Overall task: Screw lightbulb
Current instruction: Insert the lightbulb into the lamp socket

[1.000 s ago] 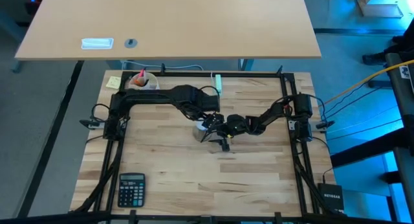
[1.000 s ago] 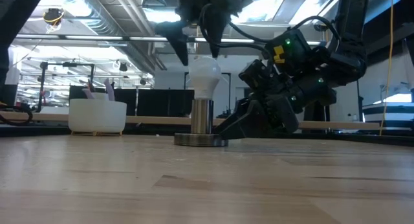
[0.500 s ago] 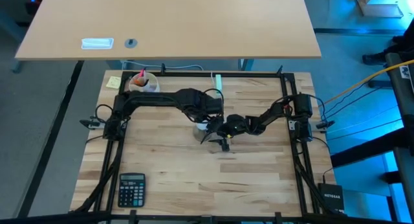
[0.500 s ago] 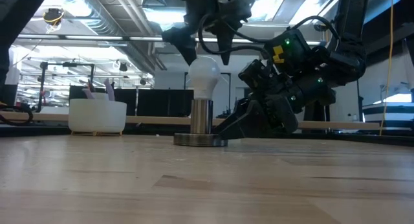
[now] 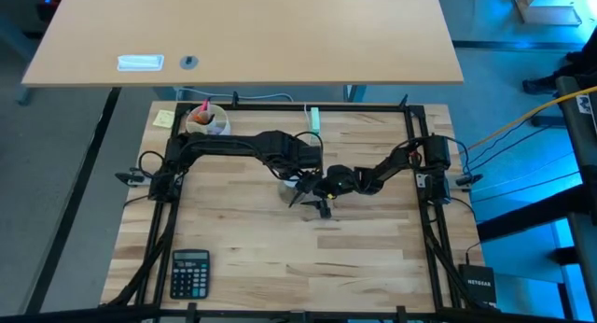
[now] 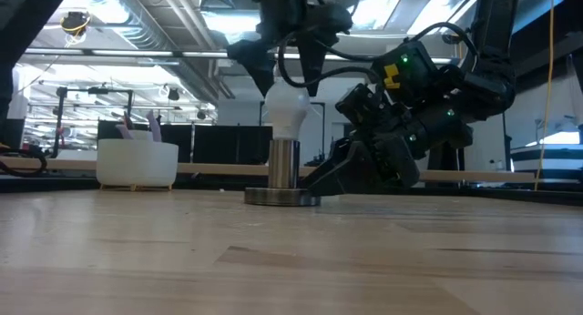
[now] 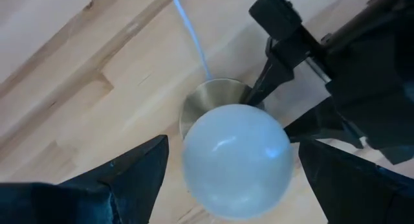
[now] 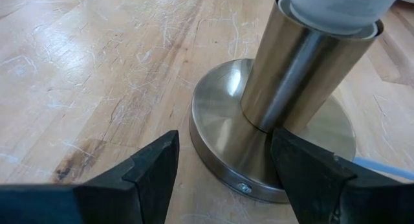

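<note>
Two grippers crowd one small fixture. The left gripper [image 6: 284, 74] hangs directly above the lightbulb [image 6: 287, 110], fingers spread wide to either side of the frosted globe, not visibly gripping it. The bulb stands upright in the brushed-metal socket [image 8: 297, 75]. The right gripper [image 8: 223, 169], fingers open, straddles the socket base [image 8: 220, 136]. If the left closes off-centre, the bulb could tilt and cross-thread; with the base only loosely held, the socket could spin along.

A lab: exposed ceiling ducts [image 6: 137, 28], monitor rows [image 6: 219, 142], framed wooden workbench [image 5: 280, 258].
</note>
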`<state>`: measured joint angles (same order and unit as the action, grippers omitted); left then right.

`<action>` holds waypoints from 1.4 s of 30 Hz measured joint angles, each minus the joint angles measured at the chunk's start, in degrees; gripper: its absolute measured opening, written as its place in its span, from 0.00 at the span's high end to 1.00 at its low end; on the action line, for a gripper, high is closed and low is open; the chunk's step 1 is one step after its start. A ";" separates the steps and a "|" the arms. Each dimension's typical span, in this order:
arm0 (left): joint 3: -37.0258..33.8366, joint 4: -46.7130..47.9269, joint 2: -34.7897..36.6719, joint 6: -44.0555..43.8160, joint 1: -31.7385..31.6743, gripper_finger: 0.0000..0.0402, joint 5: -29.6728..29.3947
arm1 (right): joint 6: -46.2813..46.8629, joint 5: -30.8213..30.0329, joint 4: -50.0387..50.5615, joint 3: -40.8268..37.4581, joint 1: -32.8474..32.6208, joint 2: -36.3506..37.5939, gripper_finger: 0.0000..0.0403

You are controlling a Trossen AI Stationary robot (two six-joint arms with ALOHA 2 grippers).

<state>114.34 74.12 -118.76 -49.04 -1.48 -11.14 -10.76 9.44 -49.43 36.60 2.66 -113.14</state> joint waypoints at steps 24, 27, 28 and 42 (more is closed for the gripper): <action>-0.25 -0.21 -1.13 12.00 0.00 0.32 0.04 | -0.02 -0.01 -0.07 0.00 -0.02 0.00 0.38; -0.24 -0.07 -1.13 21.79 0.02 0.30 0.22 | -0.02 -0.01 -0.07 0.02 0.00 0.00 0.38; -0.24 -0.01 -1.13 25.05 0.02 0.29 0.31 | -0.02 -0.01 -0.07 0.02 0.00 0.00 0.38; -0.25 0.33 -1.13 81.57 0.01 0.27 0.30 | -0.02 0.58 -0.09 0.02 0.00 0.00 0.38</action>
<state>114.10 74.46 -119.90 32.54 -1.47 -10.84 -10.79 10.02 -49.52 36.62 2.66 -113.14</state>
